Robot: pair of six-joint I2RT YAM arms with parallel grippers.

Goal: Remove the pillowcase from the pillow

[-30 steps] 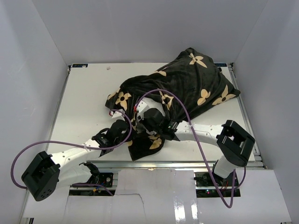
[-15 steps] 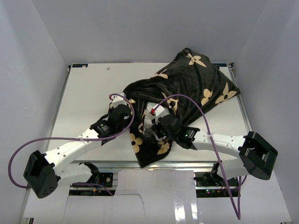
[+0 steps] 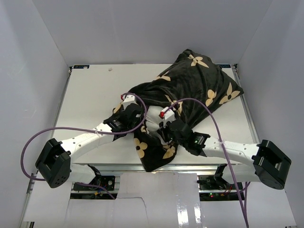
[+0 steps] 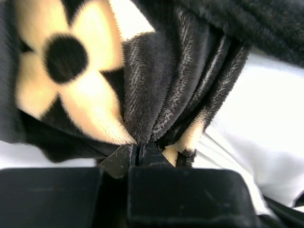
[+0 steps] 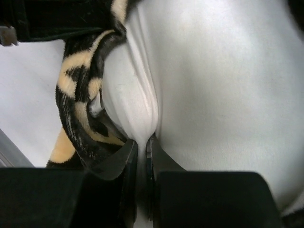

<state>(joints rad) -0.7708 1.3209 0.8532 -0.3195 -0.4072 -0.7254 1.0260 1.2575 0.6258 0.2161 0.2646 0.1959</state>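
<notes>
Overhead view, near edge of the table [image 3: 85, 95]: both arms are extended from their bases inward, so that the wrists are brought close together at the table's middle. Between them, a loose flap of the pillowcase [image 3: 190, 90] is spread toward the near edge, with tan flower motifs showing on the black plush.

The left gripper [image 4: 140, 152] is shown in the left wrist view with its jaws pressed together on a gathered fold of the black cover. The fold is bunched into pleats just above the fingertips, and a large tan flower is seen to its left.

The right gripper [image 5: 141, 142] is shown in the right wrist view clenched on a pinched ridge of the pillow [image 5: 213, 85], whose white fabric is creased where it enters the jaws. A black-and-tan edge of the cover is draped just beside the left finger.

Farther back, a small patch of the white cushion is exposed at the cover's open mouth, between the two wrists. The rest of it is enclosed by the cover, and the covered bulk is laid diagonally toward the far right corner of the table
</notes>
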